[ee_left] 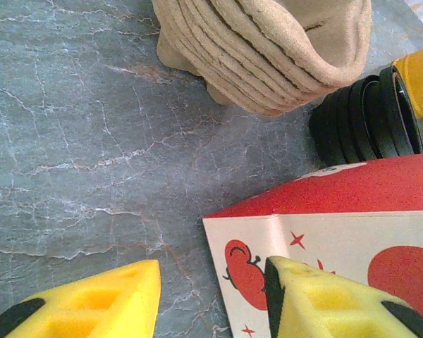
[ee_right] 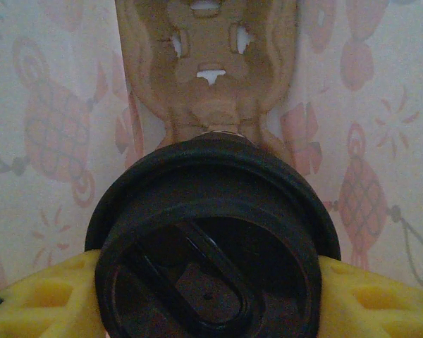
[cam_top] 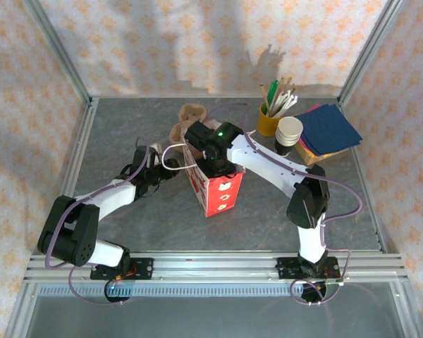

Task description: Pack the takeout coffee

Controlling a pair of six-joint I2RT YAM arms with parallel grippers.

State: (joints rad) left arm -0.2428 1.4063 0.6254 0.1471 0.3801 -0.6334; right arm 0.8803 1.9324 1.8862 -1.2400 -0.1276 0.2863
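Near edge: both arm bases are bolted to the aluminium rail [cam_top: 218, 264].

Left end effector [ee_left: 211, 282]: the yellow fingers are part open with nothing clamped. Their bases are cut off at the bottom of the wrist view. The lower corner of the upright red-and-white printed carton [cam_top: 215, 186] sits in the gap. The right finger overlaps the carton's white side panel; I cannot tell whether it touches. The grey marbled tabletop [ee_left: 92, 141] lies under the left finger.

Right end effector [ee_right: 211, 282]: it is lowered into the carton's open top. From overhead its wrist housing hides the opening. The wrist view is dim and soft. Its yellow fingers press in on both sides of the small takeout coffee cup [ee_right: 211, 204]. The round black plastic lid [ee_right: 197, 282] faces the camera and hides the paper body beneath. The cup sits inside the carton, with pale walls all round and the print showing through.

Behind the cup, a brown moulded-pulp carrier [ee_right: 211, 84] stands against the far wall, its top cut off.

Farther back on the tabletop:
- a stack of brown pulp trays [ee_left: 268, 49]
- a stack of spare black lids [ee_left: 366, 113]
- a yellow cup of stirrers [cam_top: 269, 121]
- stacked paper cups, white inside [cam_top: 290, 132]
- dark blue napkins [cam_top: 329, 127]
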